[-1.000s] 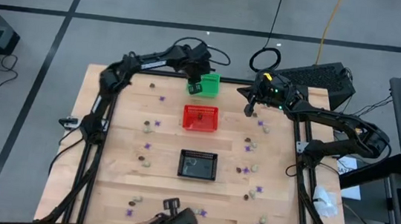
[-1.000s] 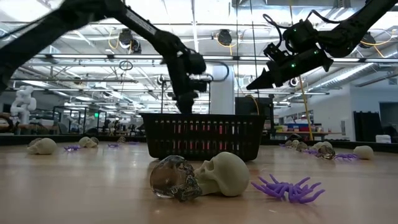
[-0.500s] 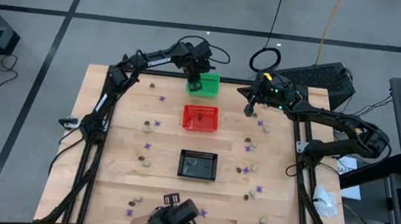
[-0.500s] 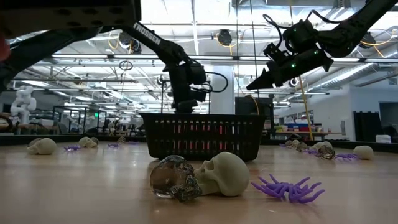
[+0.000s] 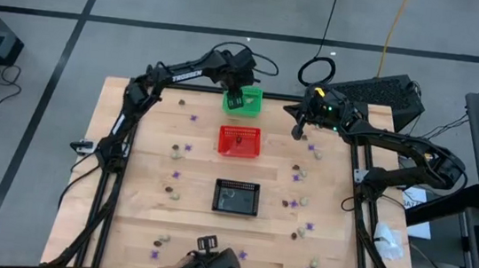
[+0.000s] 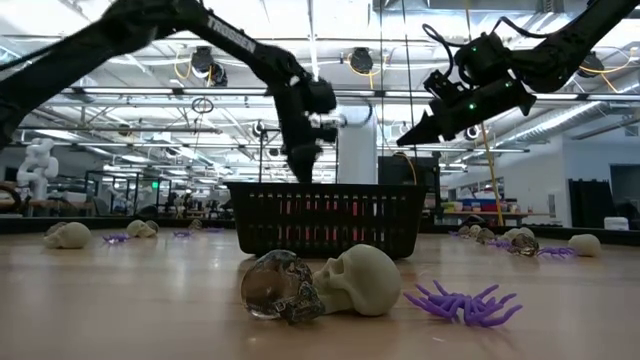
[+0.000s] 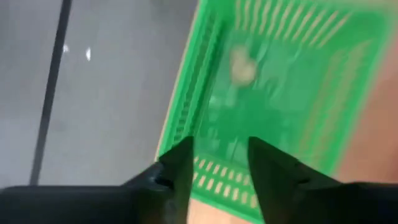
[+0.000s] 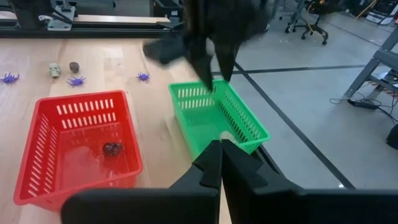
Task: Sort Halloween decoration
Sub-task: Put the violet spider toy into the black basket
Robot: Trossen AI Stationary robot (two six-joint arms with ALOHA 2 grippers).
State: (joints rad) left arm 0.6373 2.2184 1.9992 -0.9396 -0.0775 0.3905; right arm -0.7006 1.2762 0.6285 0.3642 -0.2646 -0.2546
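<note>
The Halloween decoration lies scattered over the wooden table: purple spiders [image 6: 465, 303], cream skulls [image 6: 365, 280] and dark skulls [image 6: 280, 287]. My left gripper [image 7: 221, 146] hangs open above the green basket [image 5: 255, 95] at the table's far edge, pointing steeply down with nothing between its fingers. A pale cream trinket [image 7: 241, 65] lies on the green basket's floor. My right gripper [image 5: 294, 133] hovers shut over the far right of the table, to the right of the green basket [image 8: 217, 118], and holds nothing.
A red basket [image 5: 240, 140] with a dark trinket [image 8: 112, 149] inside stands mid-table. A black basket [image 5: 237, 197] stands nearer the front. Trinkets dot both sides and the near edge; bare wood lies between the baskets and the left side.
My left gripper has dipped a little over the green basket and come back up, staying above it.
</note>
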